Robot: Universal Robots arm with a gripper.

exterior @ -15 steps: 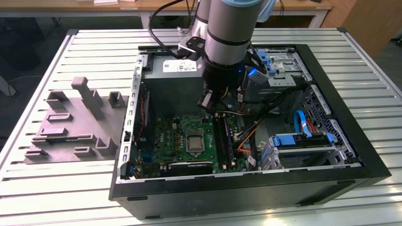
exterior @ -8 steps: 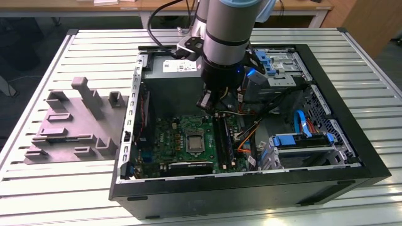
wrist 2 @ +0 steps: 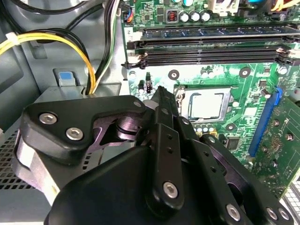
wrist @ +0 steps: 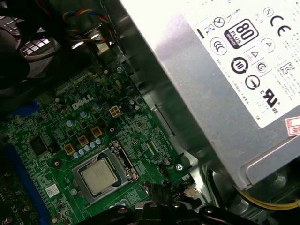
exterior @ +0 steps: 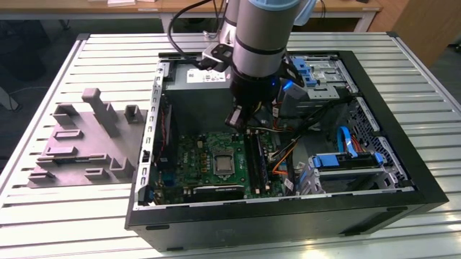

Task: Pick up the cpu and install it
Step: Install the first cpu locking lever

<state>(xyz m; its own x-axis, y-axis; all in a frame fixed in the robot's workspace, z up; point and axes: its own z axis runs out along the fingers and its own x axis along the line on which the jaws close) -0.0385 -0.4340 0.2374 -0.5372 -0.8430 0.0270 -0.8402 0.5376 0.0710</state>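
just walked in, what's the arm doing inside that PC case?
The arm is reaching into the open computer case, with its gripper hanging over the green motherboard near the socket. The cpu already lies in that metal-framed socket, silvery top up, in both wrist views. The gripper is beside it and not touching it. The grey tray sits on the slatted table outside the case, on the exterior view's left.

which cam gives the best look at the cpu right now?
First wrist view: the pale silvery square cpu sits unobstructed in its metal-framed socket. In the second wrist view the cpu shows glare-washed beside the black claw. The exterior view has it tiny.
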